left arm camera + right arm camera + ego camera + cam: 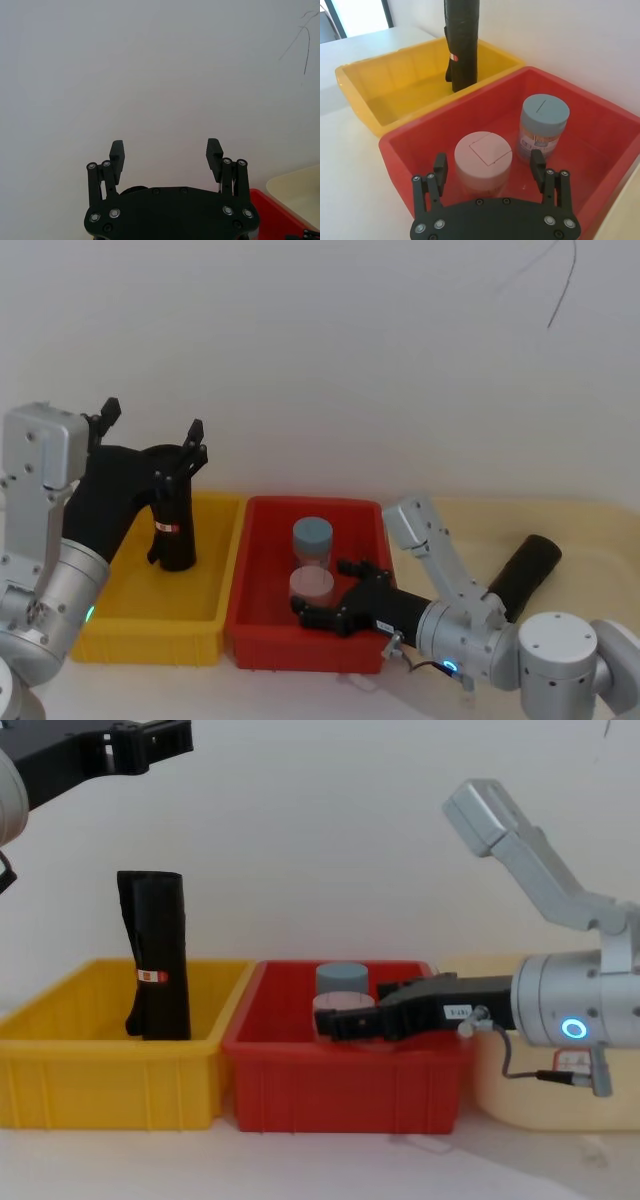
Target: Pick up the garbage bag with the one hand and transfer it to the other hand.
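The garbage bag [525, 570], a black roll with no label showing, lies tilted on the beige surface at the right, behind my right arm. My right gripper [325, 592] [488, 162] [325, 1015] is open and low inside the red bin [262, 580], its fingers standing either side of a pink-lidded jar [483, 160]. It is well left of the bag. My left gripper [152, 422] [165, 150] [175, 738] is open and empty, raised above the yellow bin [150, 630].
A second black roll with a red-and-white label [172, 525] [462, 45] [155, 955] stands upright in the yellow bin under the left gripper. A blue-lidded jar [312, 538] [543, 125] stands behind the pink one. A beige basin [520, 1110] sits right of the red bin.
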`<state>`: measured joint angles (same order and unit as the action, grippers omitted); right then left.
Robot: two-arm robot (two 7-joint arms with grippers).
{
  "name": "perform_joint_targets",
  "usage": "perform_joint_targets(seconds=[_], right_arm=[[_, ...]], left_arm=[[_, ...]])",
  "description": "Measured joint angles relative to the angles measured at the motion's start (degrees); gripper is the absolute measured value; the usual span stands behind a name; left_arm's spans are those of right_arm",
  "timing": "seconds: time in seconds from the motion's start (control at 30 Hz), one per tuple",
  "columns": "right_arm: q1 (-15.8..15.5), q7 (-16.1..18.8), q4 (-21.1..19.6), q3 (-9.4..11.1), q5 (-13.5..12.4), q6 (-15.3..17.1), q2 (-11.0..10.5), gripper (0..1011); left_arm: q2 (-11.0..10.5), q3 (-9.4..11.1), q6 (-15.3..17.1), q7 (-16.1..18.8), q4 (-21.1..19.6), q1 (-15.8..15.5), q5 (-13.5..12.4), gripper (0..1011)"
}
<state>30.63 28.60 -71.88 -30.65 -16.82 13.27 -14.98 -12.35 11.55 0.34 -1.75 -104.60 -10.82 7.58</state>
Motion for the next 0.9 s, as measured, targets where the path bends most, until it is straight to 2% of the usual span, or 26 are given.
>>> perform_joint_targets(seconds=[0.23, 0.47, 0.7, 0.9], right_arm=[[0.55, 0.00, 0.84, -0.49, -0.21, -0.06, 0.33, 991], [0.81, -0.26, 1.26, -0.85, -0.41, -0.17, 0.53, 866], [0.88, -0.96, 1.32, -0.93, -0.51, 0.13, 0.75, 667], [0.85, -1.55, 0.81, -0.78, -0.58, 0.57, 0.81, 651]], left_arm=[[0.00, 0.00, 0.00, 0.00, 0.00, 0.00, 0.00, 1001], [0.00, 0.00, 0.00, 0.00, 0.00, 0.00, 0.00, 1001], [0.00, 0.00, 0.00, 0.00, 0.01, 0.00, 0.00, 1001], [0.00, 0.00, 0.00, 0.00, 0.01, 0.00, 0.00, 1001]])
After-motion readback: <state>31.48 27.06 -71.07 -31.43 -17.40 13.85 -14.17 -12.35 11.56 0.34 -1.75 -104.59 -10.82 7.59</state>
